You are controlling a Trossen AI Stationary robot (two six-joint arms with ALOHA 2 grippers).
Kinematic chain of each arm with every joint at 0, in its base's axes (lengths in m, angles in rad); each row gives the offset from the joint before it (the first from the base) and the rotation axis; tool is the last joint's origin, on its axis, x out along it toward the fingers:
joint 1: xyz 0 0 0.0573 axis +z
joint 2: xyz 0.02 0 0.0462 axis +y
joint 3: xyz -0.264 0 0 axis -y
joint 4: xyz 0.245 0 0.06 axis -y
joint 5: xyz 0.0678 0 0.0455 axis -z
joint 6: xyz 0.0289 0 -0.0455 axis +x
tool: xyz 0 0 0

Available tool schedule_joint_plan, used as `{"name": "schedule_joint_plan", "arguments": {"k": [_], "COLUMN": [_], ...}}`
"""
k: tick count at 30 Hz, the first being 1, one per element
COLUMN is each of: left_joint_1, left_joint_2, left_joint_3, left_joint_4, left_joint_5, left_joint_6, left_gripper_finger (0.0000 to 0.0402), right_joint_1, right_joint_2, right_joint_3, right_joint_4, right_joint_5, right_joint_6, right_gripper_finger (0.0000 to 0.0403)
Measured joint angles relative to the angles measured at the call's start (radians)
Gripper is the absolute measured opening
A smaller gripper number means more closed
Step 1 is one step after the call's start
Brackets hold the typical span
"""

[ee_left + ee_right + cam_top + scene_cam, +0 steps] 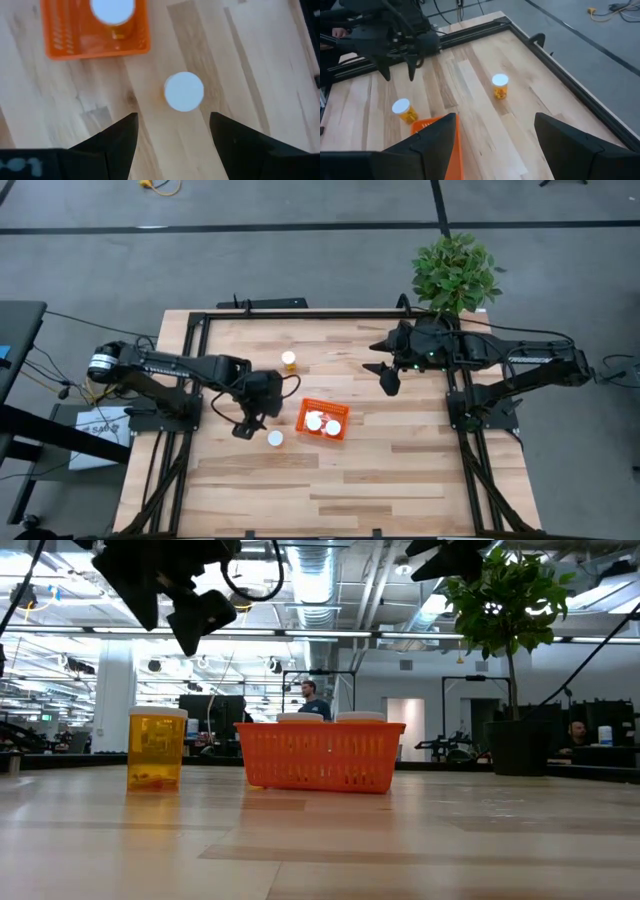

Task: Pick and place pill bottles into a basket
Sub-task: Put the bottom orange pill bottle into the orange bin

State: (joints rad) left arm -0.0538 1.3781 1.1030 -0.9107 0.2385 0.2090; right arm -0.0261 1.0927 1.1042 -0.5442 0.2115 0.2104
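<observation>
The orange basket (pixel 322 420) stands mid-table with two white-capped pill bottles (pixel 314 421) (pixel 333 426) upright inside; their caps show over its rim in the low view (pixel 300 717). A third bottle (pixel 275 439) stands upright on the table just near-left of the basket. A fourth bottle (pixel 289 360) stands farther back. My left gripper (pixel 250 425) is open and hovers above the table beside the third bottle, whose cap (pixel 184 91) shows just beyond the fingertips (pixel 172 132). My right gripper (pixel 385 377) is open and empty, raised at the right of the basket.
A potted plant (pixel 455 272) stands at the table's far right corner. A black frame (pixel 300 313) runs along the table's edges. Bare wood lies near and right of the basket (pixel 420 470). People show in the room beyond (pixel 313 698).
</observation>
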Motion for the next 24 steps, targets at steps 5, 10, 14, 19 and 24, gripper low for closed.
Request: {"name": "schedule_joint_plan", "arguments": {"k": [5, 10, 14, 19, 24], "left_joint_1": [-0.022, -0.051, -0.084, -0.136, -0.163], "left_joint_2": [0.000, 0.000, 0.000, 0.011, 0.067], "left_joint_3": [0.000, -0.001, -0.001, -0.001, -0.002], "left_joint_4": [0.005, 0.018, 0.039, 0.042, 0.049], "left_joint_5": [-0.028, -0.094, -0.096, -0.118, -0.114], "left_joint_6": [0.064, 0.053, 0.005, -0.059, -0.079], "left_gripper_finger": [0.0236, 0.0236, 0.0236, 0.0236, 0.0256], "right_joint_1": [0.000, 0.004, 0.020, 0.048, 0.066], "right_joint_2": [0.000, 0.001, 0.001, 0.001, 0.001], "right_joint_3": [0.001, 0.001, 0.001, 0.001, 0.001], "right_joint_4": [-0.018, -0.084, -0.103, -0.107, -0.116], "right_joint_5": [-0.001, -0.004, -0.004, -0.004, -0.004], "right_joint_6": [-0.002, 0.006, 0.025, 0.027, 0.052], "right_gripper_finger": [0.0265, 0.0265, 0.0266, 0.0266, 0.0266]}}
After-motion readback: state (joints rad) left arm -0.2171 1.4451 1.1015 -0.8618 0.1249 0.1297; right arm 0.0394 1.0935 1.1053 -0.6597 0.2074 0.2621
